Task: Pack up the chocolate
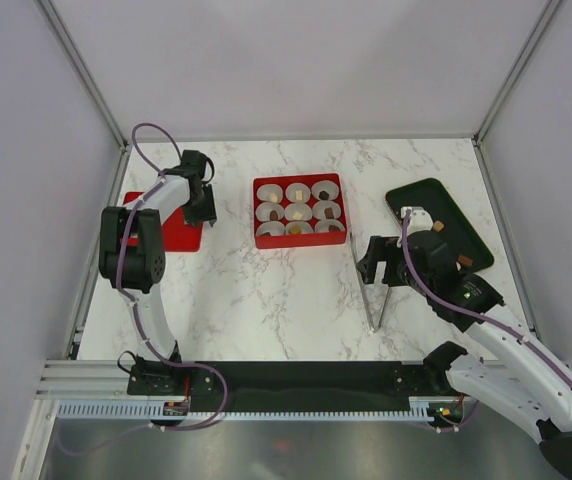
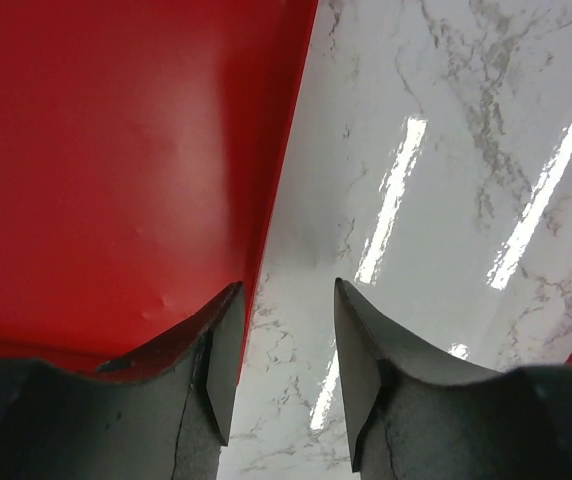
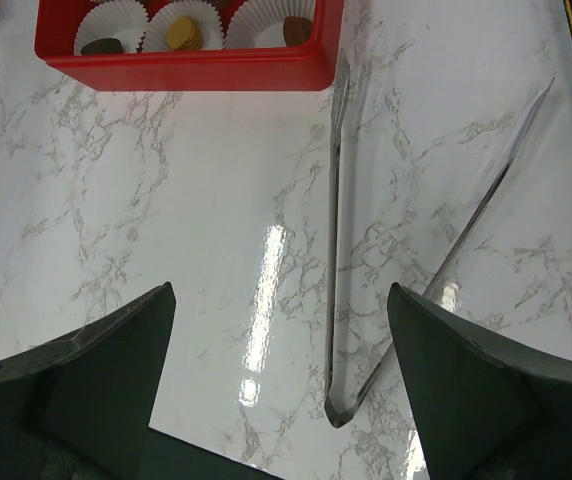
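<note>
Most of the chocolate (image 1: 298, 211) sits in white paper cups (image 3: 251, 15) inside the red box (image 3: 186, 70) at mid-bench, and a few pieces lie loose on the dark tray (image 1: 436, 195) to its right. The left tool (image 2: 286, 300) is partly open and empty over a red lid's (image 2: 116, 150) edge. The right tool (image 3: 278, 295) gapes wide and empty above metal tongs (image 3: 334, 200) on the marble bench (image 3: 166, 200).

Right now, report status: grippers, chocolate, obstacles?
Left gripper open over red lid edge. Right gripper open above tongs. Chocolate in red box cups, some on green tray. No obstacle.
</note>
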